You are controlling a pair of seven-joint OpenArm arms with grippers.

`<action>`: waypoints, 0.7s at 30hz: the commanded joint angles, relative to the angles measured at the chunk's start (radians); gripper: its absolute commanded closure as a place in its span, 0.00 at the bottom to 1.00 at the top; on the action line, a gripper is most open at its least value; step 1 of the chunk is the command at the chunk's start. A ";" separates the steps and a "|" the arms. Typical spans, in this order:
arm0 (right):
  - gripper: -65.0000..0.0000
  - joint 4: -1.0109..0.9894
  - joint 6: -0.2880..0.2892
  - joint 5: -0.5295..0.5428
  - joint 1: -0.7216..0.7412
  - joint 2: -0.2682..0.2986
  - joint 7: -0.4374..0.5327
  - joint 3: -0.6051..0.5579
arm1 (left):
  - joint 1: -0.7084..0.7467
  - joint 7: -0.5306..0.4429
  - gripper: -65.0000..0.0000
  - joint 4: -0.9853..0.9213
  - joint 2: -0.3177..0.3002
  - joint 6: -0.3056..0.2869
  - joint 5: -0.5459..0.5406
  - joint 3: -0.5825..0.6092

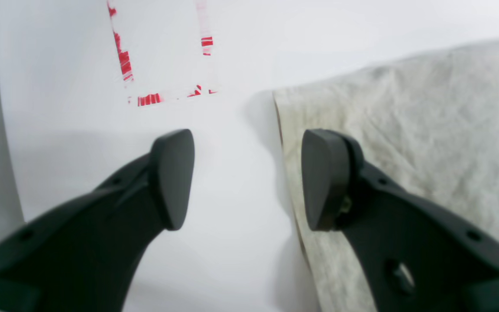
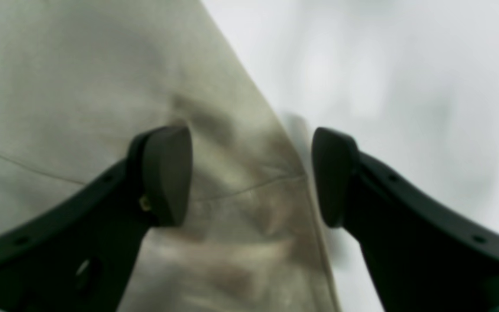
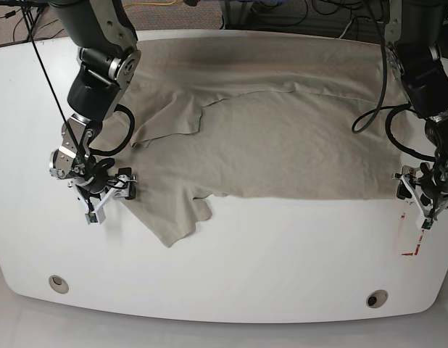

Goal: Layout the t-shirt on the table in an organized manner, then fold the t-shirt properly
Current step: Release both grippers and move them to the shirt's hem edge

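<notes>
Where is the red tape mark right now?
In the base view the red tape mark sits on the table near its right edge, just below the left gripper, beyond the t-shirt and above-right of the grommet hole.

You have the t-shirt (image 3: 282,138) spread across the far half of the table (image 3: 282,254); the right gripper (image 3: 121,185) sits at its sleeve edge, the left gripper (image 3: 412,190) at the opposite edge, beside the tape mark (image 3: 411,243).
</notes>
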 commanded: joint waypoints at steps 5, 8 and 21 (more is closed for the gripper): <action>0.44 0.012 0.002 0.012 0.027 -0.014 0.023 -0.004 | -0.030 -0.045 0.44 0.014 -0.020 0.002 -0.007 -0.001; 0.60 0.010 0.002 0.012 0.027 -0.014 0.023 -0.004 | -0.030 -0.070 0.43 0.004 -0.020 0.002 -0.008 -0.001; 0.88 0.010 0.002 0.010 0.024 -0.012 0.025 -0.004 | -0.147 -0.169 0.43 -0.278 -0.018 0.002 -0.010 0.040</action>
